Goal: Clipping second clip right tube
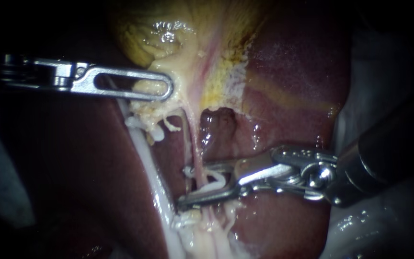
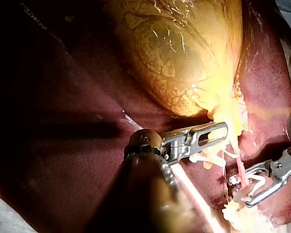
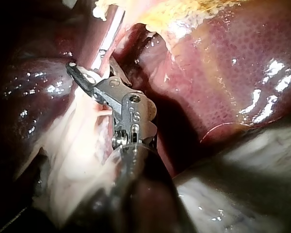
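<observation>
Jaws of right instrument (image 1: pixel 184 186) gape around right tube (image 1: pixel 194 148); left instrument (image 1: pixel 167 86) clamps gallbladder (image 1: pixel 168 36).

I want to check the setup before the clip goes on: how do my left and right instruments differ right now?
The left instrument has long windowed jaws, shut flat on the lower edge of the gallbladder. The right instrument has its jaws apart, astride the right tube. The left instrument lies level beside the gallbladder, while the right instrument angles in lower, across the liver. Both are shiny metal.
</observation>
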Controlling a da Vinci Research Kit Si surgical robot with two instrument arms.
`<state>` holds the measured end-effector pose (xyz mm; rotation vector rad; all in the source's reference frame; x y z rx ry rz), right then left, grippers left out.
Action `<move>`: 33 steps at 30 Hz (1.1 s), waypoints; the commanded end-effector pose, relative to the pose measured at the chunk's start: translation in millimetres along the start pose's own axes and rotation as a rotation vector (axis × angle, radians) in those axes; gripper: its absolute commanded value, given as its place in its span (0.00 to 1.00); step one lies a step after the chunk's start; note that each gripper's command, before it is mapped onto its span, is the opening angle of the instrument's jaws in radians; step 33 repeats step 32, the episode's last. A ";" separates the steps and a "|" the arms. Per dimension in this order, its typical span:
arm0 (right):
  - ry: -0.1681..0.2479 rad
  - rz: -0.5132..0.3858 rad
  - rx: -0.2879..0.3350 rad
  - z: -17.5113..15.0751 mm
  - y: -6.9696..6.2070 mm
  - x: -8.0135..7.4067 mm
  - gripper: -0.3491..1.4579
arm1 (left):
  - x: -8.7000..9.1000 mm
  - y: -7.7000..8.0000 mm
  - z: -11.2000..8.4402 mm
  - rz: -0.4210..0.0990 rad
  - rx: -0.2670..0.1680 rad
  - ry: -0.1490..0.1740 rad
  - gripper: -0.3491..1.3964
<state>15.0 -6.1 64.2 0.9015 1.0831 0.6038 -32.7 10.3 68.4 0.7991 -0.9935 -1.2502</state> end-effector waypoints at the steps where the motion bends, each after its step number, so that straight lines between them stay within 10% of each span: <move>1: -0.002 -0.002 0.000 -0.3 0.0 0.0 0.22 | 0.0 0.0 0.0 0.000 0.000 0.000 0.00; 10: -0.003 -0.002 0.001 -0.7 0.5 -0.1 0.00 | 0.0 0.1 0.1 0.000 0.000 0.000 0.00; 33: -0.024 -0.002 -0.017 -1.0 0.5 -0.2 0.00 | -0.1 0.2 0.2 0.000 0.000 0.000 0.00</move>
